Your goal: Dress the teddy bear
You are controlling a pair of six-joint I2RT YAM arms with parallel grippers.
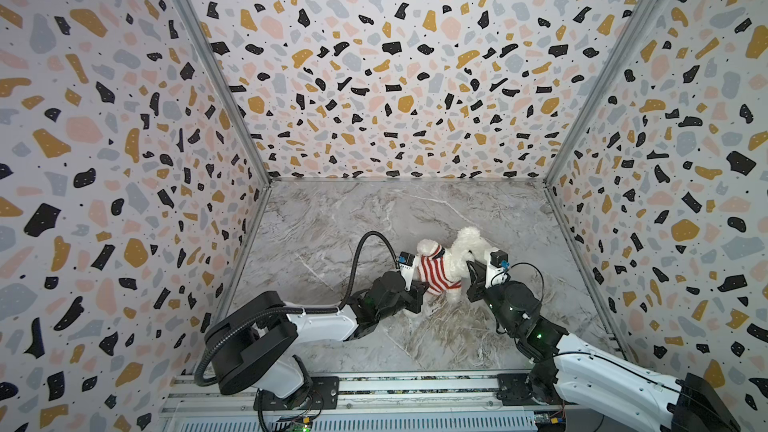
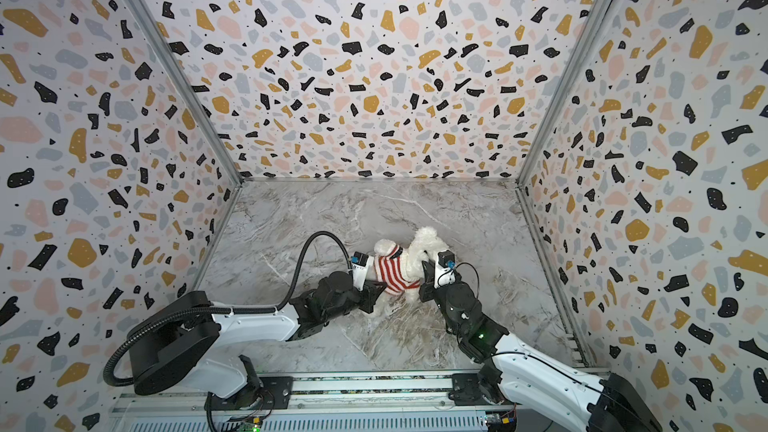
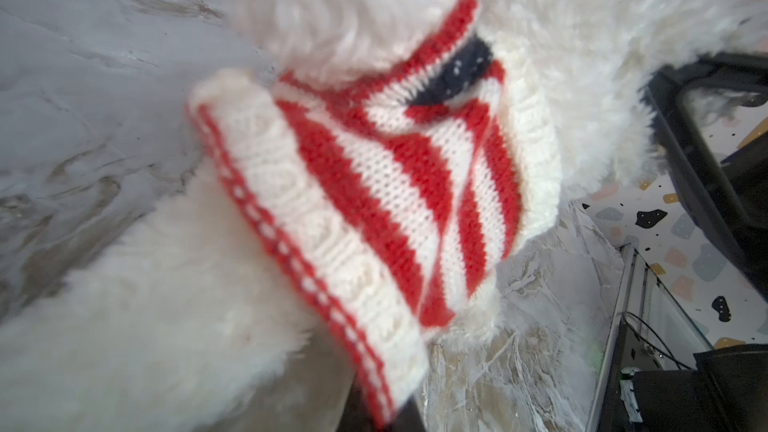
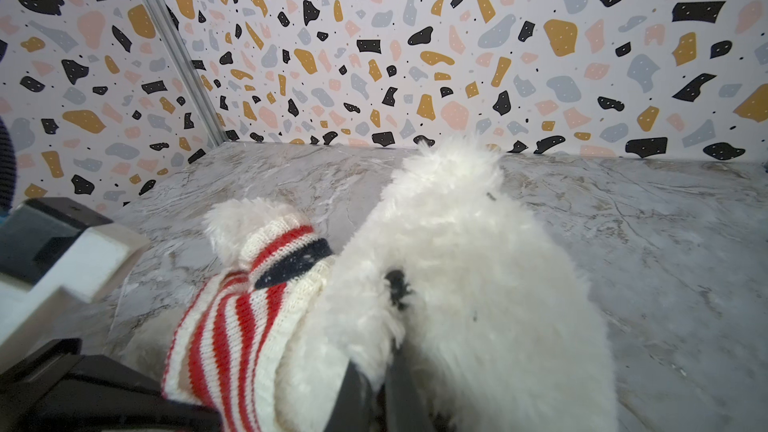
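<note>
- Slipping at the hem is the nearest hazard: the left gripper (image 1: 419, 290) sits at the lower edge of the striped sweater (image 1: 436, 271), but the knit hides its jaws, so its state cannot be told. A weak hold would probably let the hem ride up.
- Just farther and to the right, the right gripper (image 4: 374, 365) is pressed together on a tuft of the teddy bear (image 1: 463, 247) beside its head. Only pile is caught, so a pull could strip the hold or drag the toy.
- From the near rail (image 1: 374, 386), the left arm lies low and nearly level, pointing right. The right arm climbs steeply, angled left and far.
- The teddy bear lies mid-table between the grippers, head to the far right. The sweater covers its torso, and one paw is through a sleeve.
- Beyond lie bare marble table (image 1: 374, 214) and the terrazzo back wall (image 1: 395, 76).
</note>
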